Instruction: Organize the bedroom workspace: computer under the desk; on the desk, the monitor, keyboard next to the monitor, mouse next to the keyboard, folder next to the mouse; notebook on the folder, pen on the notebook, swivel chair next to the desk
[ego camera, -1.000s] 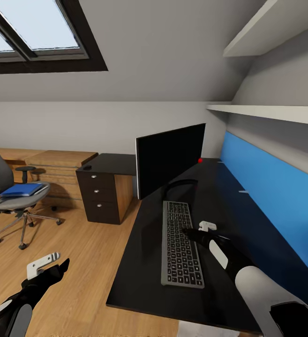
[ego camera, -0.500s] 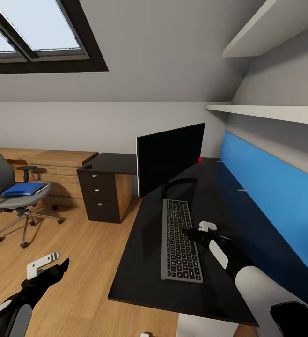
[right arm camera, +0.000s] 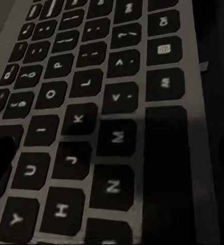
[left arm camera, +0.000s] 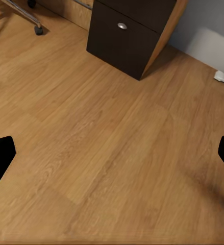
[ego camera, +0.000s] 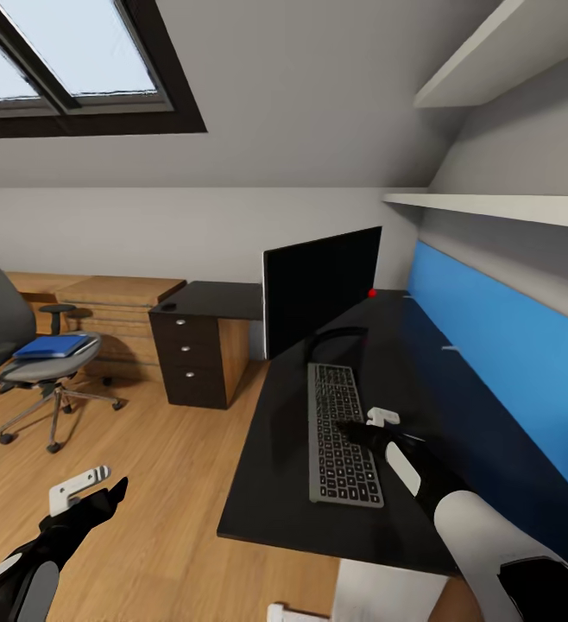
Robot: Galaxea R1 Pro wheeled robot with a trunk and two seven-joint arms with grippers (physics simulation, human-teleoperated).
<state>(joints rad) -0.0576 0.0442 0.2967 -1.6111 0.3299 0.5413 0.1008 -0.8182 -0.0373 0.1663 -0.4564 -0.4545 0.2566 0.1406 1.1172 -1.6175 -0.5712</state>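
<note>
Right claw (ego camera: 353, 429) state unclear, over keyboard (ego camera: 343, 432) before monitor (ego camera: 321, 289); view panned, nothing moved.

A skylight (ego camera: 68, 65) is set into the sloped grey ceiling. Warm wood floor (ego camera: 146, 484) runs to low light-wood cabinets (ego camera: 103, 302) by the far wall; white shelves (ego camera: 500, 207) sit above a blue panel (ego camera: 500, 345).

Silver keyboard (ego camera: 343, 432) lies flat on the desk (ego camera: 271, 484), seemingly touching the monitor (ego camera: 321, 289) base.
</note>
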